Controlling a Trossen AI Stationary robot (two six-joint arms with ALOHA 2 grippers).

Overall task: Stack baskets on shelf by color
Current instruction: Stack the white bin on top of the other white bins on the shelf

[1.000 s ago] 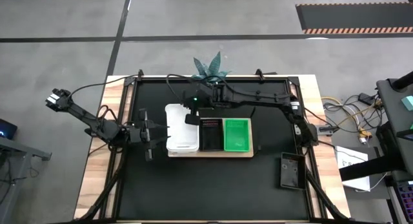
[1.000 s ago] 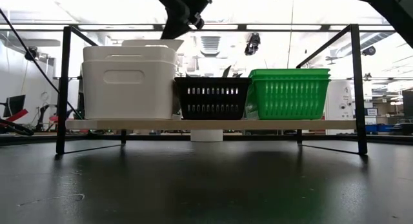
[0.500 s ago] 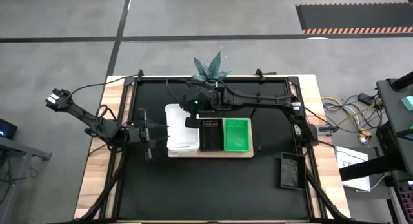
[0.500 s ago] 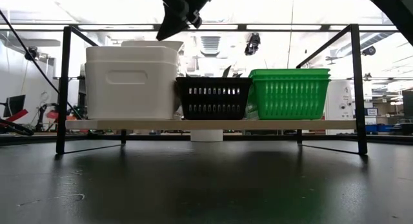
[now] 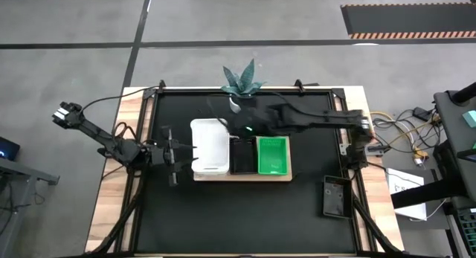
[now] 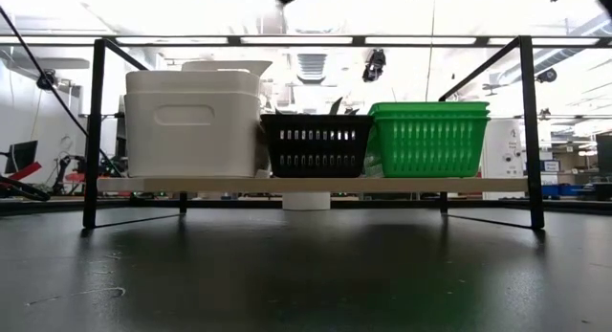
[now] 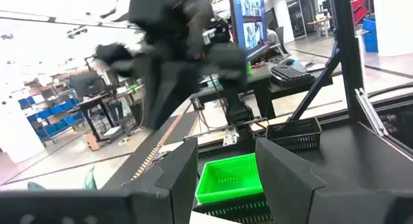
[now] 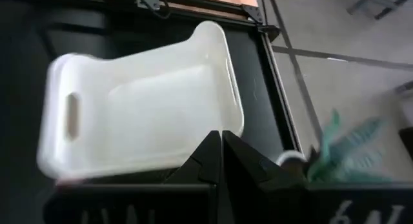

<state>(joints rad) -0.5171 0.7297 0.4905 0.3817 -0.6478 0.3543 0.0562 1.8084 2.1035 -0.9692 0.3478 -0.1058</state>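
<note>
White [image 5: 210, 145], black [image 5: 242, 155] and green baskets [image 5: 272, 155] sit on the shelf [image 5: 245, 176]; right gripper [image 5: 236, 129] pinched empty above, left gripper [image 5: 186, 154] spread beside white.

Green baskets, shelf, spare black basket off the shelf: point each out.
Green baskets [image 5: 272, 155], high view, floor of the top basket.
Shelf [image 6: 459, 185], low view, front edge below the green stack.
Spare black basket [image 5: 335, 196], high view, its middle, lying on the mat.

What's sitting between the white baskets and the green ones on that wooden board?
A black slotted basket stands on the shelf between the white baskets and the green baskets, close against both. The low view shows it best.
</note>
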